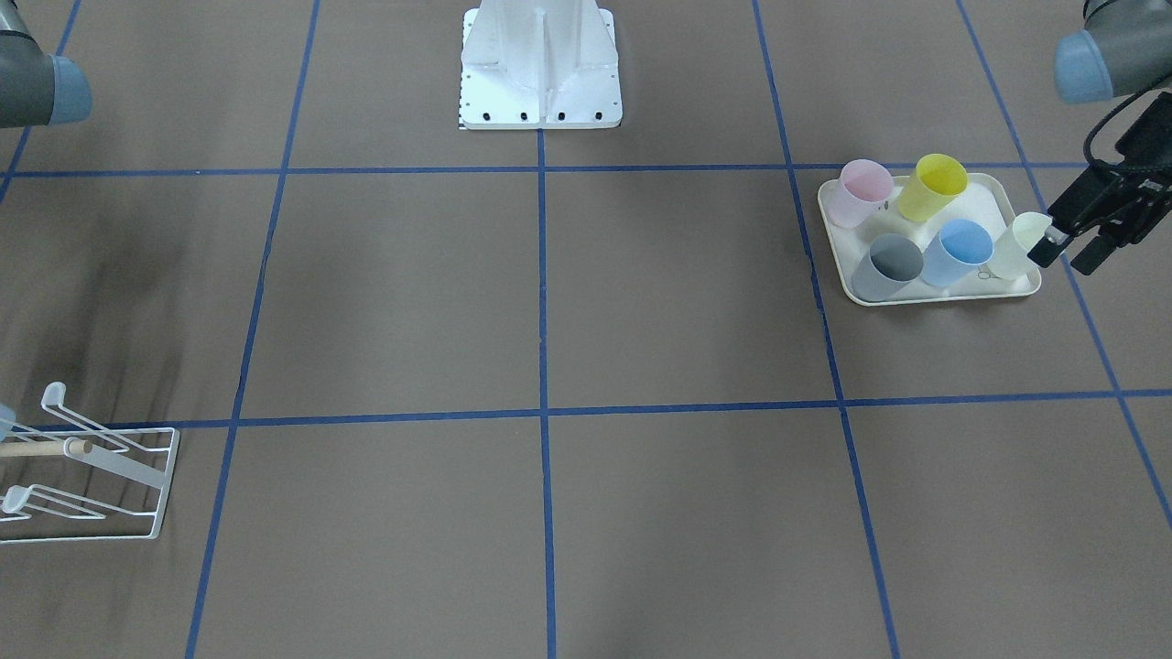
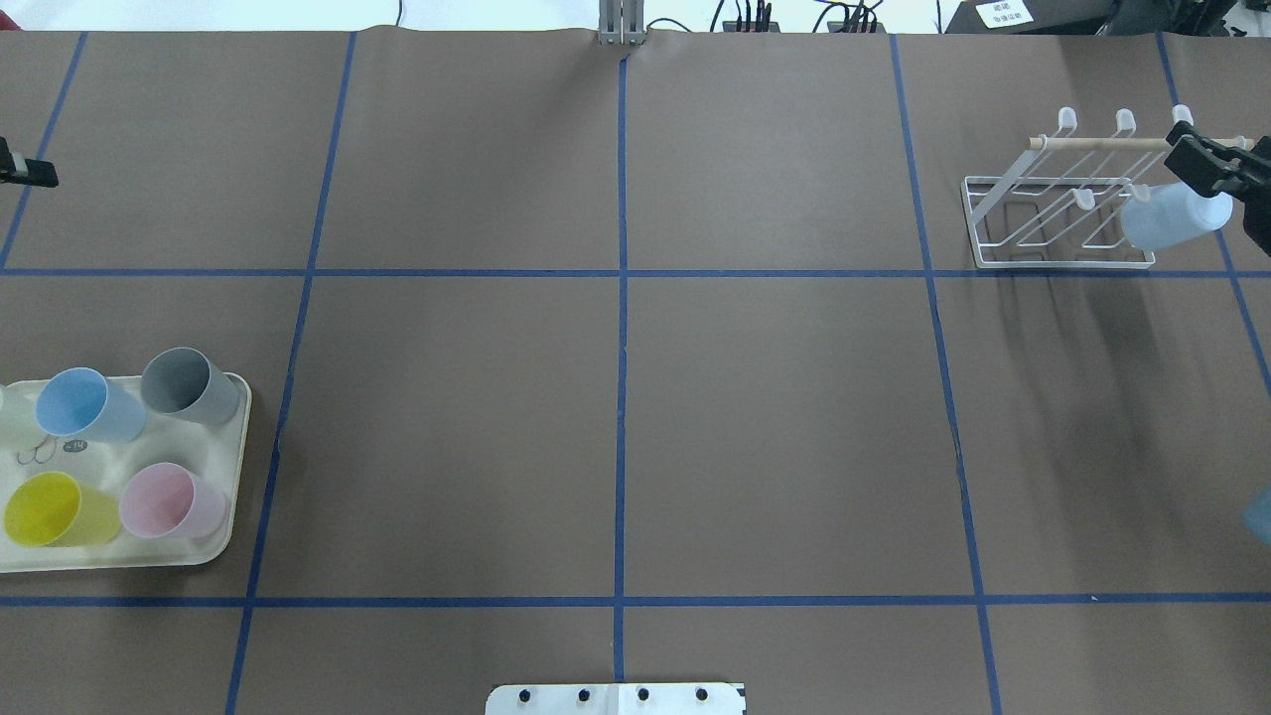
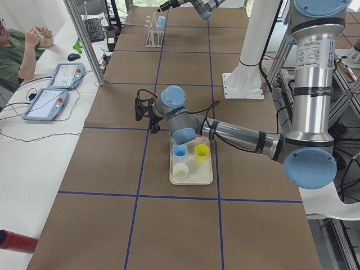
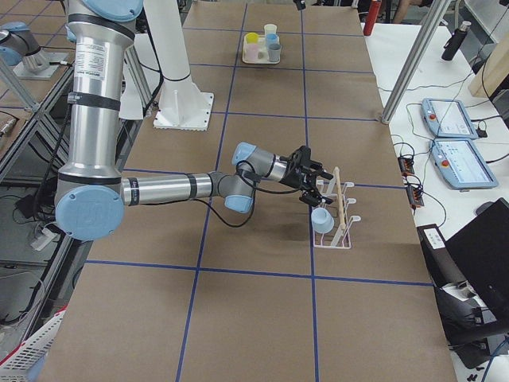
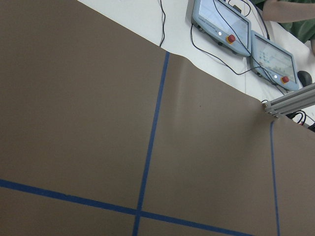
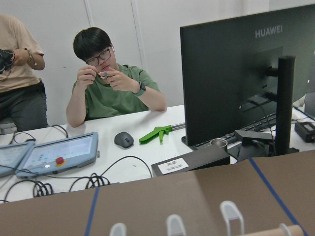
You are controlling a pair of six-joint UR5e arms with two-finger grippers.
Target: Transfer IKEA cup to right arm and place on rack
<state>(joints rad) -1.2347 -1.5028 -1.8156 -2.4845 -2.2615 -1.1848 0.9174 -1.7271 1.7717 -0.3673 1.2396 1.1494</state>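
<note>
In the overhead view, the rack is seen at 2 o'clock on the brown table. It is made of white wire, and a wooden rod is laid across its top. The pale blue cup is found on the rack, at the 3 o'clock end, and it is slanted over the prongs.

The right gripper is held just at 12 o'clock of that cup, up by the rod. Its 2 fingers are seen apart, and the cup is not between them. It cannot be told if the cup is touched by a finger. In the right side view, the right arm is stretched out low over the table toward the rack.

At 8 o'clock on the table, a cream tray is set. 5 cups are stood on it. A blue cup and a grey cup are in the 12 o'clock row. A yellow cup and a pink cup are in the 6 o'clock row. A pale green cup is set at 9 o'clock of the blue one.

The left gripper is held up in the air, at 12 o'clock of the tray in the overhead view. Its 2 fingers are spread apart. In the front view it looks close to the pale green cup, but in the left side view it is seen well apart from the tray.
</note>
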